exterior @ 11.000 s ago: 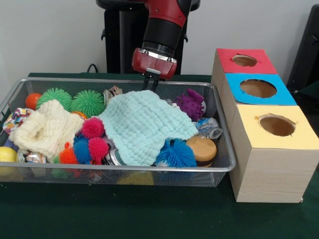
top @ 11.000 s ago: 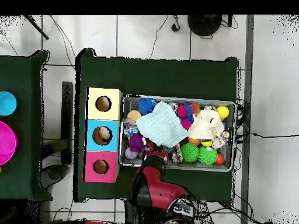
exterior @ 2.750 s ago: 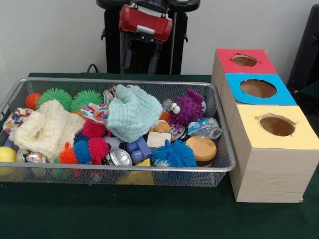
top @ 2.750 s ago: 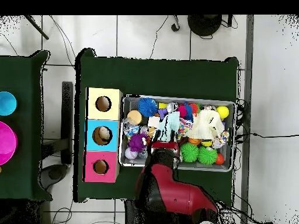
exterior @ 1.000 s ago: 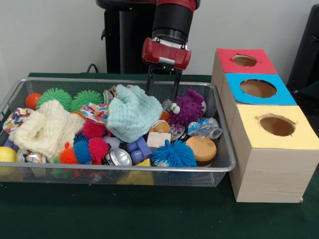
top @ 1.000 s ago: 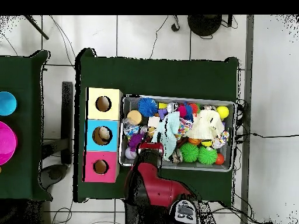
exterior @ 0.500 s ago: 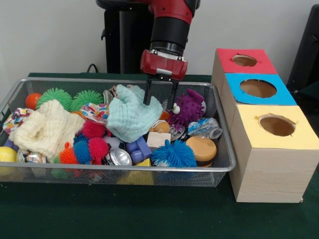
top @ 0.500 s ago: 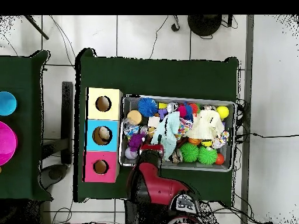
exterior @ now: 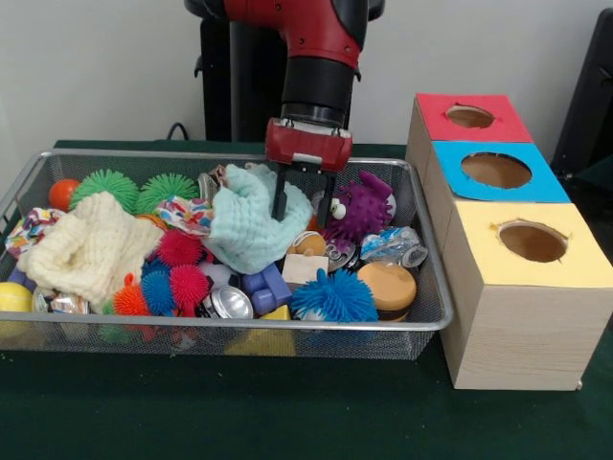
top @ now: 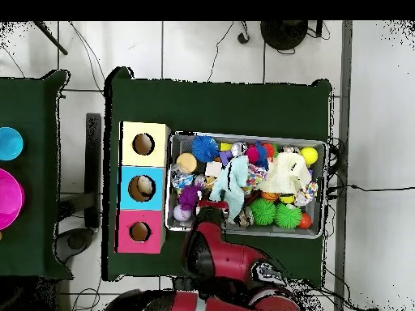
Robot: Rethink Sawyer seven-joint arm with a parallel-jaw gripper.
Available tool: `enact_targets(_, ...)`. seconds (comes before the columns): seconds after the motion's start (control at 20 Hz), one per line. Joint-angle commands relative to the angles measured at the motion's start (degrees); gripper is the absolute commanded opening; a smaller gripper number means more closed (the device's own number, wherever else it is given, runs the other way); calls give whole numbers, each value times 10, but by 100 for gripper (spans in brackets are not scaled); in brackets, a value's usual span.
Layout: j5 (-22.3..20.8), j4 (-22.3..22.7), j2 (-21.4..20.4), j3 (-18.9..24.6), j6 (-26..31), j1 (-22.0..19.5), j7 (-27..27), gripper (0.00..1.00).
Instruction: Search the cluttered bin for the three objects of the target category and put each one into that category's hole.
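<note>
Front view, near to far. Dark green surface carries a wire mesh bin and, just beside the bin at picture right, a wooden sorting box with three holes in a row: yellow hole nearest, blue hole in the middle, red hole farthest.

Bin, near wall: blue spiky ball, tan round lid, silver can end, blue block, a cluster of pink, blue and orange spiky balls. At picture left a cream knitted cloth lies over other items; a yellow ball sits at the left corner.

Mid bin: mint green cloth, bunched in a heap. Purple spiky toy with googly eyes lies just right of it; crumpled clear plastic is beside that.

Far side: two green spiky balls and an orange ball.

Claw hangs at a tilt from the red arm, fingers apart at moderate width. Finger at picture left touches the right edge of the mint green cloth; finger at picture right stands just beside the purple spiky toy. Claw holds nothing.

Overhead view: arm reaches into the bin from the base side; claw tips are hidden beneath it.
</note>
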Motion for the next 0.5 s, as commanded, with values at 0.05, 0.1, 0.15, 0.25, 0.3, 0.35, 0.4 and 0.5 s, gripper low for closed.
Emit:
enact_targets(0.05, 14, -109, 18, 137, 173, -58, 112, 100)
enact_targets(0.1, 16, -114, 24, 152, 202, -69, 106, 100)
enact_targets(0.15, 17, -118, 31, 164, 222, -78, 101, 100)
enact_targets(0.25, 17, -124, 39, 176, 239, -87, 94, 100)
enact_targets(0.3, 18, -124, 40, 178, 239, -88, 94, 100)
enact_targets(0.35, 19, -126, 43, 180, 244, -90, 92, 100)
enact_targets(0.4, 23, -127, 45, 179, 248, -88, 92, 100)
enact_targets(0.5, 30, -131, 50, 177, 253, -83, 92, 100)
